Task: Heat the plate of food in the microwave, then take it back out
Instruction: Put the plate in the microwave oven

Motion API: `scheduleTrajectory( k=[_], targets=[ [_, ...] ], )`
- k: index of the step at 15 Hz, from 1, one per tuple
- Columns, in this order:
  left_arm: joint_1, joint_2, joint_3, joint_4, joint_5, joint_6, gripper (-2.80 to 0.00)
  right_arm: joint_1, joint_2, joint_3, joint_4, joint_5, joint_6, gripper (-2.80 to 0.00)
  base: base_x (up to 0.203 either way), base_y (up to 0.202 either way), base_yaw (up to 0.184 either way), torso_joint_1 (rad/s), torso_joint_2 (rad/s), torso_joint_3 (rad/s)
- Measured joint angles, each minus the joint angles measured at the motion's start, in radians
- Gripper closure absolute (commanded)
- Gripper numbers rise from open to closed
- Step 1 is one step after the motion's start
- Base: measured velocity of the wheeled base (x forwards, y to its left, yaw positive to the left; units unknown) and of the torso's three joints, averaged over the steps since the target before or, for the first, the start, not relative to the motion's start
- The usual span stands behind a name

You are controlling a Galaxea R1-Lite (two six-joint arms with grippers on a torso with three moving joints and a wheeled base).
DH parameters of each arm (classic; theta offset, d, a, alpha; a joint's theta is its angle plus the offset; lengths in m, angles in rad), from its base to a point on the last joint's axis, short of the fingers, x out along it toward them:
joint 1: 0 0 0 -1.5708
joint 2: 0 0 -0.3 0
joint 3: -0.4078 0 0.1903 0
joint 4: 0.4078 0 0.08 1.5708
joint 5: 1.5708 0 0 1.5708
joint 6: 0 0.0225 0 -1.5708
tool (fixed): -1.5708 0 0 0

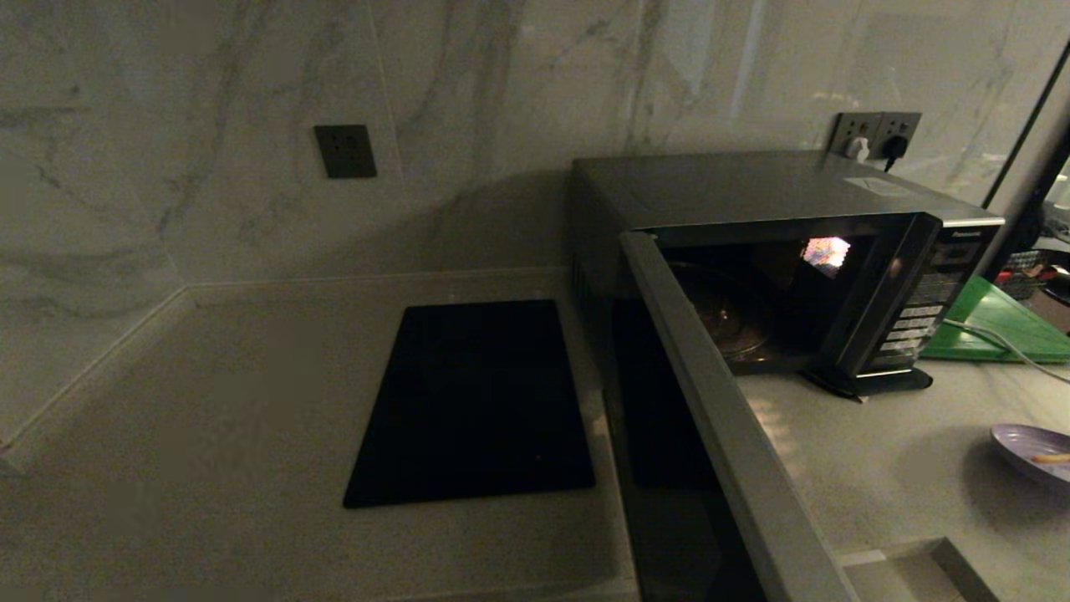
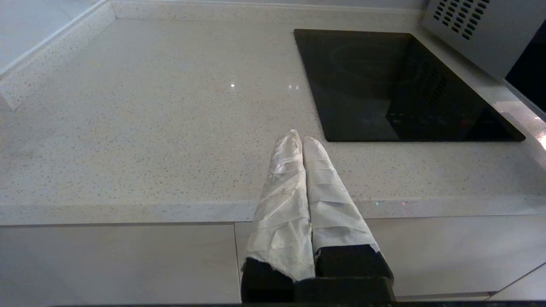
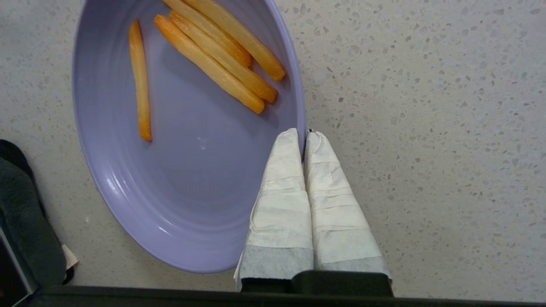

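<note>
The microwave [image 1: 786, 251] stands on the speckled countertop [image 1: 209, 418] with its door [image 1: 719, 418] swung wide open toward the camera, the dark cavity and its glass turntable [image 1: 723, 313] exposed. The plate of food [image 3: 187, 140] is not inside: it sits on the countertop out in front of the microwave's button panel [image 1: 915, 322], on the side away from the door hinge, holding 5 orange fries [image 3: 222, 64]. The right gripper [image 3: 303, 134] is at the plate's rim, its 2 cloth-wrapped fingers [image 3: 281, 192] pinched together on the edge, 1 finger inside the rim and 1 outside. The left gripper [image 2: 298, 138] hangs over the front edge of the countertop, on the far side of the black glass cooktop [image 2: 396, 85] from the microwave, with its wrapped fingers pressed together on nothing. A green cutting board [image 1: 1003, 326] lies just beside the microwave past the button panel, a white cable [image 1: 995, 339] draped across it
</note>
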Motion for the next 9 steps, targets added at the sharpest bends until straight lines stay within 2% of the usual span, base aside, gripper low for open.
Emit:
scheduleTrajectory(
  k=[9],
  targets=[
    [0.0,0.0,0.0,0.0,0.0,0.0,0.0,-0.004,-0.012,-0.005,-0.04,0.006,0.001,0.0,0.0,0.0,0.0,0.0,0.0,0.0]
  ],
)
